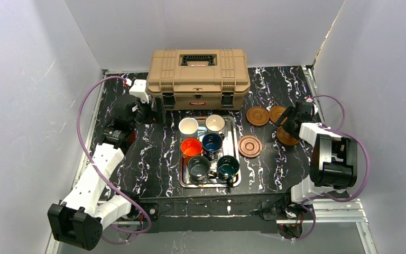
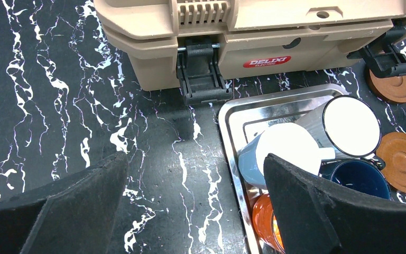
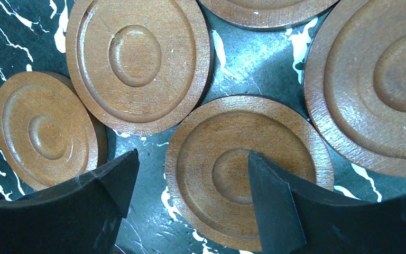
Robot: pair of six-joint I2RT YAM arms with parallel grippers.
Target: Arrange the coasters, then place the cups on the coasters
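Note:
Six cups stand on the steel tray (image 1: 236,153): two white (image 1: 188,126) (image 1: 215,123), orange (image 1: 191,147), navy (image 1: 212,142), grey-green (image 1: 199,166) and teal (image 1: 228,166). Brown coasters lie right of the tray: one alone (image 1: 250,146), two further back (image 1: 257,116) (image 1: 277,114). My right gripper (image 3: 193,159) is open low over another coaster (image 3: 248,169); one finger hangs over its centre, the other over bare table. More coasters (image 3: 137,58) (image 3: 45,129) (image 3: 370,79) surround it. My left gripper (image 2: 195,159) is open and empty above the table, left of the tray (image 2: 232,114).
A tan toolbox (image 1: 198,76) stands shut at the back, close behind the tray. Grey walls enclose the table on three sides. The left arm reaches along the left side, the right arm along the right edge.

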